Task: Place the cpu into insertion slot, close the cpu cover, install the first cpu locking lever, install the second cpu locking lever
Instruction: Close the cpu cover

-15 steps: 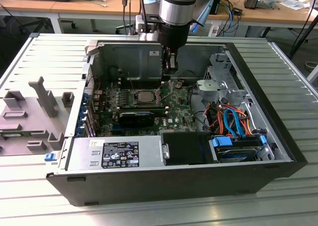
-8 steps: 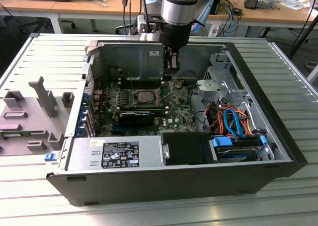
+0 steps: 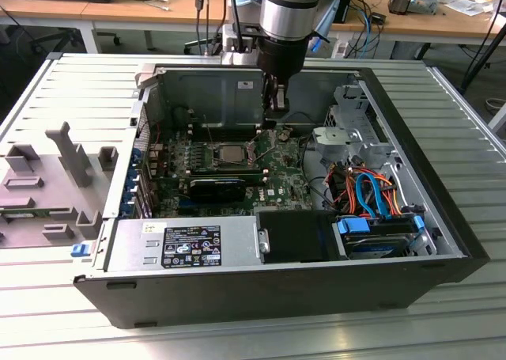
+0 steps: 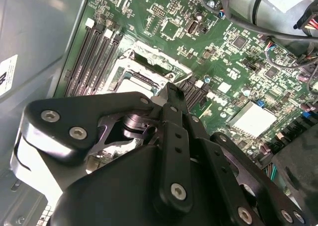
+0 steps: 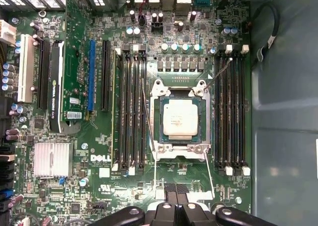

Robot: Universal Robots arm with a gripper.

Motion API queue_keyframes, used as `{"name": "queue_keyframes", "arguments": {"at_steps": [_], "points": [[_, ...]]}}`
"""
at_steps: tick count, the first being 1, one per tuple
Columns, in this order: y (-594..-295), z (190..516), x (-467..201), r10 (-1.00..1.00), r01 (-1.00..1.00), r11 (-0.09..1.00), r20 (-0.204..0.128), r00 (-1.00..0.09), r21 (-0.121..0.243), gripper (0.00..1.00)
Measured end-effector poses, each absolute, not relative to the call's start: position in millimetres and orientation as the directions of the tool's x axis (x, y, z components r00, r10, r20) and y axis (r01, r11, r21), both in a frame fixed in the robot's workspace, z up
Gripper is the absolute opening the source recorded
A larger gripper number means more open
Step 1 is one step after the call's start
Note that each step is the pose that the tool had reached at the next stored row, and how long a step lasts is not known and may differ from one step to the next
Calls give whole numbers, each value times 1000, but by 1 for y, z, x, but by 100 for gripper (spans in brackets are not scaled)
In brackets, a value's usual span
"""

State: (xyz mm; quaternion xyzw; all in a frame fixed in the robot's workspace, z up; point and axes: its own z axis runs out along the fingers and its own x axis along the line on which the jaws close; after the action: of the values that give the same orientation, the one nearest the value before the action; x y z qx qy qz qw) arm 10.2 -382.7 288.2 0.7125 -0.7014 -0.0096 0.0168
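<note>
Silver-grey cpu (image 5: 180,117) is lying flat in the insertion slot (image 5: 180,149), a green edge showing round its metal top. Thin wire levers (image 5: 218,73) are standing out at angles from the socket. Black gripper (image 5: 177,209) is hanging over the green motherboard (image 5: 99,151) near the socket, its fingers pressed together and gripping nothing. In the exterior view the arm is standing inside an open computer case (image 3: 411,281), the tool sitting just toward the exterior view's right of the cpu.
</note>
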Motion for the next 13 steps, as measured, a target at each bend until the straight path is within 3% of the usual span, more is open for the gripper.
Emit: {"name": "queue_keyframes", "arguments": {"at_steps": [13], "points": [[-383, 288, 17, -1000, -999, -16, 10, 16, 37, 11]]}}
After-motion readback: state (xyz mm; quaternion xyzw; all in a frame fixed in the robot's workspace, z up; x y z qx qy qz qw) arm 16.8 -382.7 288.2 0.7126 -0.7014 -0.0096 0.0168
